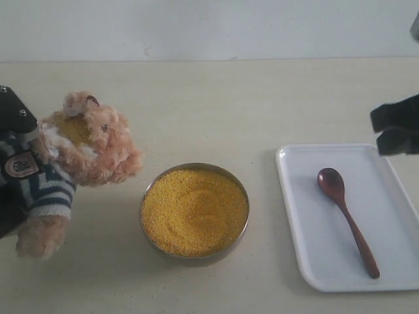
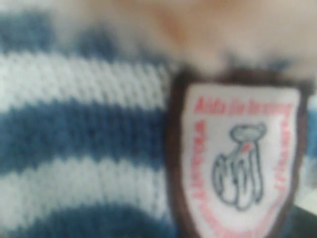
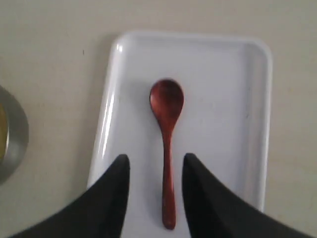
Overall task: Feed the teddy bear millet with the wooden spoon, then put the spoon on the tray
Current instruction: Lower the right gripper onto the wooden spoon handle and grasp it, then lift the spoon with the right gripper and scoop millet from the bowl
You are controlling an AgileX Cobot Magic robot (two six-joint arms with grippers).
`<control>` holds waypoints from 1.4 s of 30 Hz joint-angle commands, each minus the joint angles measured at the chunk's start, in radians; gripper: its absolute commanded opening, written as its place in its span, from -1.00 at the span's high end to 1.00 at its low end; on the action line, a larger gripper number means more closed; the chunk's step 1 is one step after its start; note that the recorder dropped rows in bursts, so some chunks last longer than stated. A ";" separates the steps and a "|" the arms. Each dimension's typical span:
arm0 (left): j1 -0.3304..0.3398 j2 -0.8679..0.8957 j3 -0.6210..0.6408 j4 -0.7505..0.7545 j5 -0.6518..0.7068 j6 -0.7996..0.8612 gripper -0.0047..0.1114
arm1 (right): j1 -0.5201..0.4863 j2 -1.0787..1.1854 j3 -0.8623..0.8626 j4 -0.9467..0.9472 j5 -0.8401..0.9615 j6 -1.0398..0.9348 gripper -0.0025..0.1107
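wooden spoon (image 1: 346, 218) on tray (image 1: 301, 222); right gripper (image 3: 156, 158) wide | left gripper (image 1: 10, 167) holds teddy bear (image 1: 88, 140); badge (image 2: 237, 158) writing unreadable

chest badge (image 2: 237, 158) on the teddy bear (image 1: 91, 140), red lettering edging a small drawn figure, too blurred to read

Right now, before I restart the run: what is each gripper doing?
Left gripper: closed on the teddy bear.
Right gripper: open, empty, over the wooden spoon.

I count one teddy bear (image 1: 88, 140), one metal bowl (image 1: 196, 259) holding one heap of millet (image 1: 194, 212), one wooden spoon (image 1: 346, 217) and one white tray (image 1: 308, 229) on my table (image 1: 216, 111).
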 commanded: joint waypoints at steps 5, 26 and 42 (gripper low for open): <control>-0.003 0.047 -0.008 0.042 0.013 -0.052 0.85 | 0.156 0.231 -0.007 -0.110 0.074 -0.034 0.19; -0.003 0.046 -0.008 0.046 -0.010 -0.080 0.85 | 0.280 0.556 0.123 -0.509 -0.342 0.460 0.40; -0.003 0.046 -0.008 0.046 -0.040 -0.114 0.85 | 0.368 0.282 -0.161 -0.311 0.171 0.077 0.96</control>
